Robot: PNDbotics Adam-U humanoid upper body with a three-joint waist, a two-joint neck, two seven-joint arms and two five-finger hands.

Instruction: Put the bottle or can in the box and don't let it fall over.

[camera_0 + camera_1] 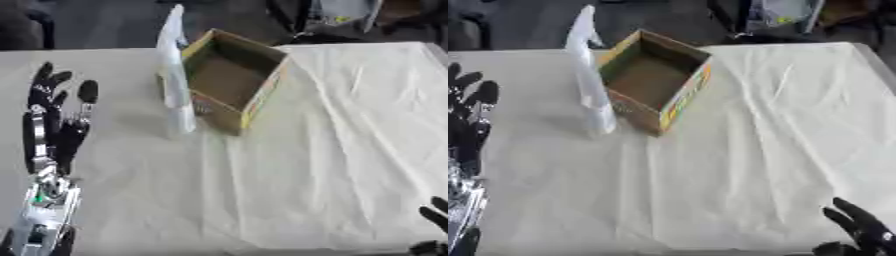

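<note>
Right eye view cuts off the open, empty right hand [859, 230] at the table's [780, 150] near edge; left hand [52, 107] open, empty; box [229, 80] print and pale bottle [175, 70] unreadable.

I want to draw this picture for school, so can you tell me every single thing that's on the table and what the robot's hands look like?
bottle: one, white or clear, tall, standing upright on the table just left of the box, outside it.
box: one, brown cardboard with coloured print on its side, open on top, nothing visible inside, at the far middle of the table.
table: one, covered with a creased white cloth, filling most of the view.
dark shapes beyond the table's far edge: too blurred to name.
left robot hand: one, black with silver parts, fingers slightly bent and pointing up, at the left side, apart from the bottle.
right robot hand: one, black, only fingers showing, relaxed, at the lower right corner.
</note>
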